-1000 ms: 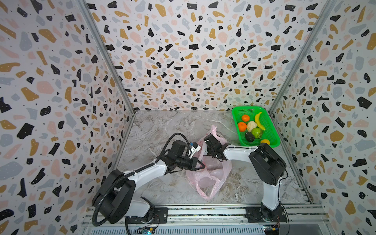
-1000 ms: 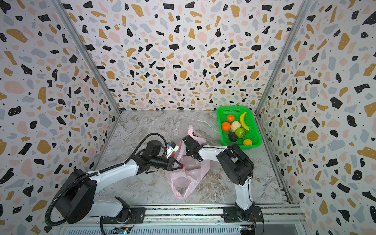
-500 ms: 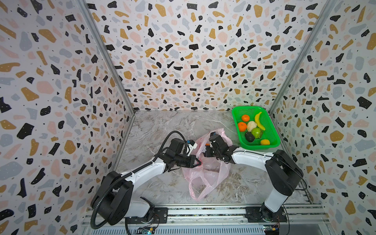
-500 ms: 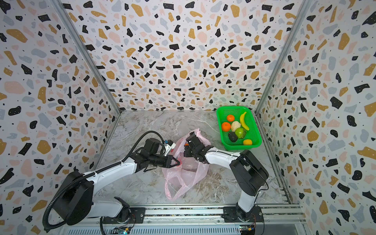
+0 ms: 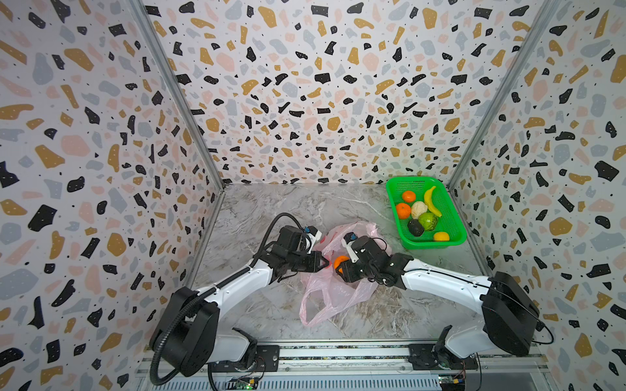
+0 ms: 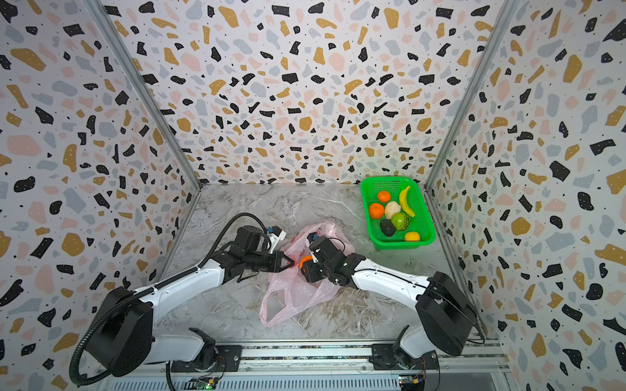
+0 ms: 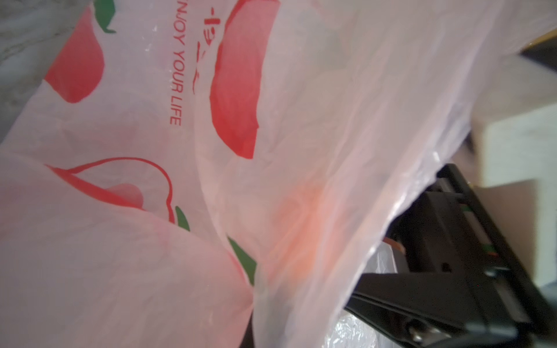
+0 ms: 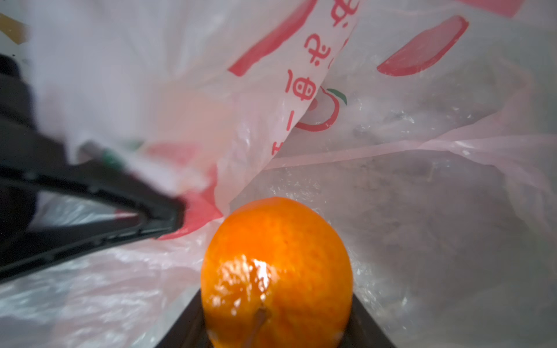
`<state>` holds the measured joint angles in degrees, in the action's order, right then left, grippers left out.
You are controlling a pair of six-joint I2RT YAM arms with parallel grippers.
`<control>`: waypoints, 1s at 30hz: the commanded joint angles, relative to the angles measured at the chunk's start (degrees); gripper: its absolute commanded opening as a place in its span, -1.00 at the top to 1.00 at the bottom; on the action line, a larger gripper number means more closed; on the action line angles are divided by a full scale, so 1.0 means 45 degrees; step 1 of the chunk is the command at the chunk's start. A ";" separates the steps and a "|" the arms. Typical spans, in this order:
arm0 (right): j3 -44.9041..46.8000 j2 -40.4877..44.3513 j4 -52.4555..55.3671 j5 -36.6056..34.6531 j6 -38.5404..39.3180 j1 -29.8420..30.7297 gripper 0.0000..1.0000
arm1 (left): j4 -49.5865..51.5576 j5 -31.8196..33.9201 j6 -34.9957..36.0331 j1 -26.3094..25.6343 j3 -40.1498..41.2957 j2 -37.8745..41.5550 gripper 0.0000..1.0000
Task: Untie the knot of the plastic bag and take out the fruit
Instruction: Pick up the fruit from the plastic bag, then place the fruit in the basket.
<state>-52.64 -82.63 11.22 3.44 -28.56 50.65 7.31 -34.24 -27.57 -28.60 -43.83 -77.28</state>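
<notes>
seven fruits [image 5: 419, 209] in green basket [image 5: 435, 243], tangerine [image 5: 339, 261] at pink bag [image 5: 333, 294] mouth

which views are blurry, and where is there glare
Right wrist view: white glare on the tangerine, and the left gripper is blurred. Left wrist view: print on the plastic bag is sharp, the edge of the picture smears. Both top views: sharp and evenly lit.

marble tabletop [image 5: 271, 210] carries pink plastic bag [image 5: 338, 291] and green basket [image 5: 437, 244]
</notes>
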 commanded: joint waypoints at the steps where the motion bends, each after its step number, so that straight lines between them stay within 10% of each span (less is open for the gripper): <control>1: -0.0510 0.0546 0.1273 0.0417 0.0806 0.0033 0.12 | 0.0170 0.0222 0.0307 0.0081 -0.0432 -0.0069 1.00; 19: -0.5249 0.1897 0.4137 0.1240 0.2094 -0.0221 0.11 | 0.0826 0.1035 0.0600 0.0086 -0.0592 -0.0224 1.00; 30: -0.6091 0.1806 0.3622 0.2432 0.2792 -0.5003 0.11 | 0.1136 0.1398 0.0890 0.0086 -0.0650 -0.0074 1.00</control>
<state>-78.35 -74.48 27.51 12.67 -17.89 32.56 11.57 -28.88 -24.99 -28.56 -45.01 -77.91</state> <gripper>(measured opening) 0.544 0.047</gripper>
